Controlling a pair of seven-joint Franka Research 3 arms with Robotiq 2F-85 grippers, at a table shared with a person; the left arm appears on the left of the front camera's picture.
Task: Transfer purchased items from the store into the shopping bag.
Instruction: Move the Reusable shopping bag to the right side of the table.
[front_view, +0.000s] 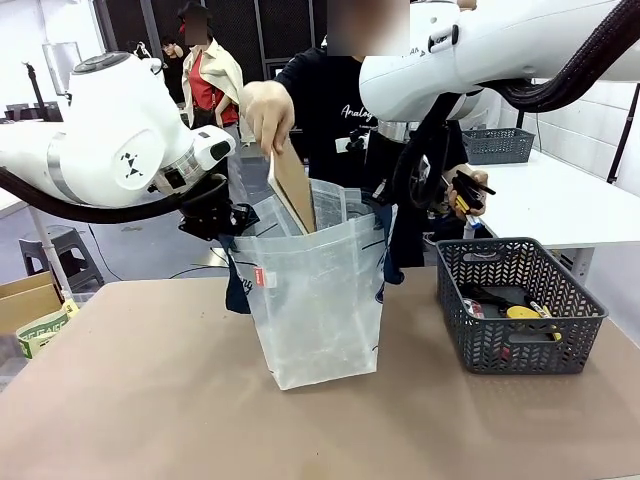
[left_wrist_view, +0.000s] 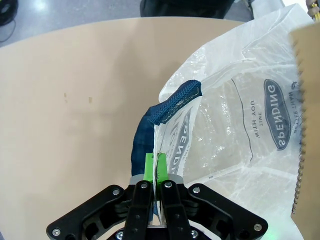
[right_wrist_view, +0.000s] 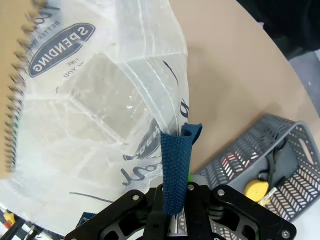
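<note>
The shopping bag (front_view: 320, 300) stands upright mid-desk (front_view: 130, 380), its mouth held wide. A grey mesh basket (front_view: 520, 345) sits just right of it. The left pincer (left_wrist_view: 156, 165) is pinching the bag's left rim beside a navy strap. The right pincer (right_wrist_view: 175, 192) is clamped on the right rim's strap. From the far side, a person's hand (front_view: 267, 112) holds a brown spiral notebook (front_view: 293, 185) partly inside the bag.

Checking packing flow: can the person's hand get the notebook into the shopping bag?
Probably yes: left gripper and right gripper, shut on the shopping bag, hold its mouth open; the hand has the notebook partway in.
</note>
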